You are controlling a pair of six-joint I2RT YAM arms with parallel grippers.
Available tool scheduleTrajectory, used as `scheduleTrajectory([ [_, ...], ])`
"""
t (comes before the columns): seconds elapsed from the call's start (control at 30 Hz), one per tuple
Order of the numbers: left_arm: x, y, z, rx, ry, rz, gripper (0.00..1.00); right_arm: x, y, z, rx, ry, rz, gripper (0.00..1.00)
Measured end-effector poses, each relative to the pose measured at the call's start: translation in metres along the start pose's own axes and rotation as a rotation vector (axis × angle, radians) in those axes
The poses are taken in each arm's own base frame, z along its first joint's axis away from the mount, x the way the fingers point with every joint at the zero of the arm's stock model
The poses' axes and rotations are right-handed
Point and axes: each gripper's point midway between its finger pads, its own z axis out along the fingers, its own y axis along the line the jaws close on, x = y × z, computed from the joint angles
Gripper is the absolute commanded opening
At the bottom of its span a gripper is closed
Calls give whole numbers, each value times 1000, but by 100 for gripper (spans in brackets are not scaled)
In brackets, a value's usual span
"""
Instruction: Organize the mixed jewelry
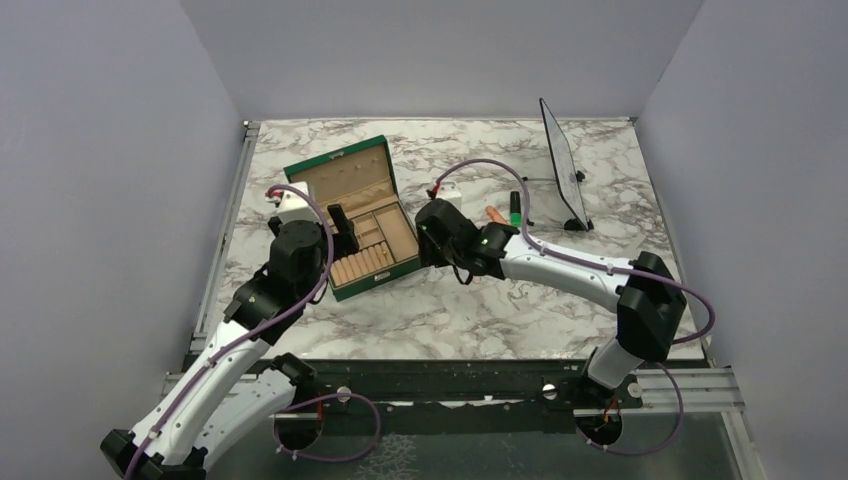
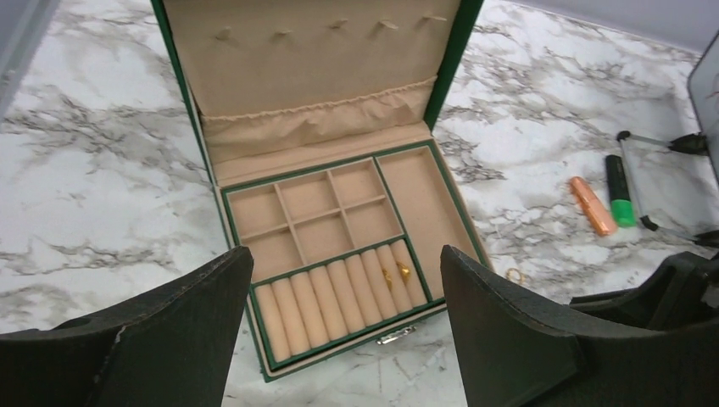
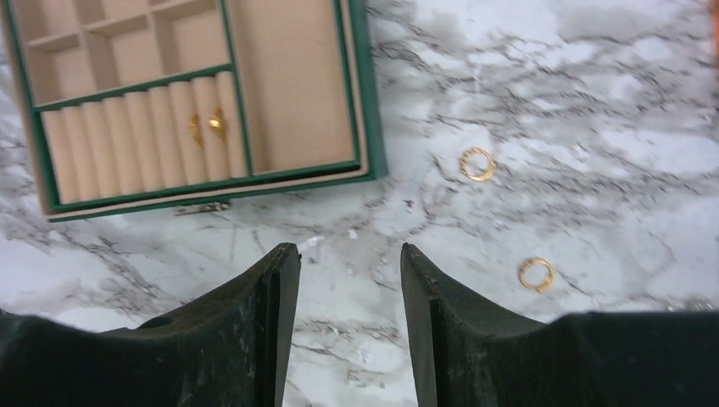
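The green jewelry box (image 1: 345,180) stands open on the marble table, its lid raised at the back. Two gold rings (image 2: 395,273) sit pushed into the rightmost ring rolls; the right wrist view shows them too (image 3: 208,125). Two more gold rings lie loose on the table to the right of the box, one nearer it (image 3: 477,164) and one farther out (image 3: 536,274). My left gripper (image 2: 346,254) hovers open above the box's left side, holding nothing. My right gripper (image 3: 349,248) is open over bare marble just in front of the box's right corner, left of the loose rings.
An orange cylinder (image 2: 592,205) and a green-and-black marker (image 2: 620,190) lie to the right of the box. A dark tablet on a stand (image 1: 563,165) stands at the back right. The box's square compartments and long compartment (image 2: 415,212) hold nothing.
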Motion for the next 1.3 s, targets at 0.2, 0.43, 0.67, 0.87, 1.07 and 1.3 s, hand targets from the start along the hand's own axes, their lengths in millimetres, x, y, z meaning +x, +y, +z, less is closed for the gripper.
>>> scheduleTrajectory([
  [0.2, 20, -12, -3, 75, 45, -99, 83, 10, -48, -7, 135, 120, 50, 56],
  [0.43, 44, -19, -3, 138, 85, -162, 83, 2, -80, 12, 213, 150, 95, 56],
  [0.67, 69, -21, 0, 197, 98, -133, 83, 30, -82, 60, 265, 234, 45, 46],
  [0.87, 48, -32, 0, 236, 57, -91, 83, 11, -66, 81, 255, 211, 70, 32],
  [1.07, 44, -32, -1, 242, 45, -71, 83, 11, -63, 86, 278, 229, 111, 30],
  [1.3, 45, -32, 0, 240, 47, -69, 83, 29, -71, 85, 320, 282, 119, 30],
])
